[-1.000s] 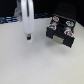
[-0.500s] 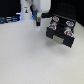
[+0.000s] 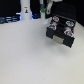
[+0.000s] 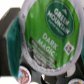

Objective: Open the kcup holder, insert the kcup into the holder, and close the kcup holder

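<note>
Nearest the wrist camera, the kcup (image 4: 50, 31) fills almost the whole picture, its green foil lid with white lettering turned straight at the lens. That closeness suggests the pod is carried between the jaws, held up close so it can be brought down into a slot, though the jaws themselves are only partly visible in that view and their spread cannot be told for certain. Just past the lid's edge, dark compartments of the kcup holder (image 4: 15, 47) show, and one round slot with a reddish pod (image 4: 22, 75) already seated. The pod seems to hang above the opened drawer, apart from it rather than resting in a slot.

In the exterior view, the pale tabletop (image 3: 25, 55) takes up the near ground. Farther back, toward the exterior view's right, sits the black kcup holder (image 3: 61, 34), with its top open so that round cup slots face upward, and pale handles on the drawer front; it looks pulled open to take the pod. The gripper (image 3: 48, 8) hangs behind and above it at the picture's upper edge, with a trace of green at its tip. Farthest off, toward the exterior view's left, a white bottle-like post (image 3: 25, 8) stands upright, well apart from the holder.

Judging from this, insertion is the step in hand; closing remains.
</note>
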You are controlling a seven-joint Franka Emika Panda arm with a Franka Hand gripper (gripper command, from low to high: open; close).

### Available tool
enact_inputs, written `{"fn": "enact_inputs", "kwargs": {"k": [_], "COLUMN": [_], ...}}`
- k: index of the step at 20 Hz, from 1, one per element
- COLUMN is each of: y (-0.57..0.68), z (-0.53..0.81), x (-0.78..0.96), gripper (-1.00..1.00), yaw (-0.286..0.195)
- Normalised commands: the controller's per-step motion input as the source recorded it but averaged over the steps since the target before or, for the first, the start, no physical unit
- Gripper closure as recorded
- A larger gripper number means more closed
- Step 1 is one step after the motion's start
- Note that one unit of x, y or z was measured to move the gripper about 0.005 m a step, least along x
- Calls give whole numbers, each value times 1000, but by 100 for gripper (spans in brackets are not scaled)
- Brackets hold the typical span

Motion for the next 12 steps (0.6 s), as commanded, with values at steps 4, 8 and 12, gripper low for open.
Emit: {"fn": "enact_inputs", "kwargs": {"k": [4, 8, 12], "y": [631, 627, 624], "z": [237, 181, 125], "x": [8, -14, -7], "gripper": [100, 100, 100], "yaw": [9, 14, 22]}}
